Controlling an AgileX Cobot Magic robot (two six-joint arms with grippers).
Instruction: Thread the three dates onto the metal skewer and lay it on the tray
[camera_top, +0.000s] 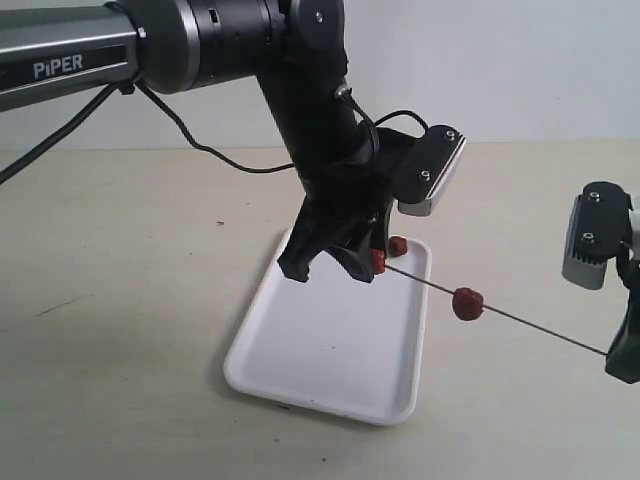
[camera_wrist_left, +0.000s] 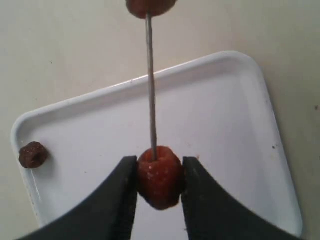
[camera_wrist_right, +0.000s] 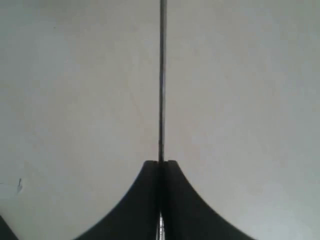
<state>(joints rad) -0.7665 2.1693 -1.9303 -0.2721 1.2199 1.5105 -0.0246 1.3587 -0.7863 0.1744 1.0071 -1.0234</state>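
White tray (camera_top: 330, 370) lies mid-worktop; over its far side the metal skewer (camera_top: 540, 328) runs toward the right edge, its butt pinched in the tightly closed right gripper (camera_wrist_right: 160, 165), its tip pointing left. Left gripper (camera_wrist_left: 159, 167) pinches a date (camera_wrist_left: 159, 182) on that tip, clear only in the left wrist view; a second date (camera_top: 467, 303) sits mid-rod, and the third date (camera_wrist_left: 33, 154) lies loose in a tray corner.

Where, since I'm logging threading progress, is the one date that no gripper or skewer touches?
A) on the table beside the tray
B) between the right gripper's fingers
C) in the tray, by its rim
C: the left wrist view shows the loose date lying inside the tray against its rim, while the left gripper pinches a date at the tip of the skewer.
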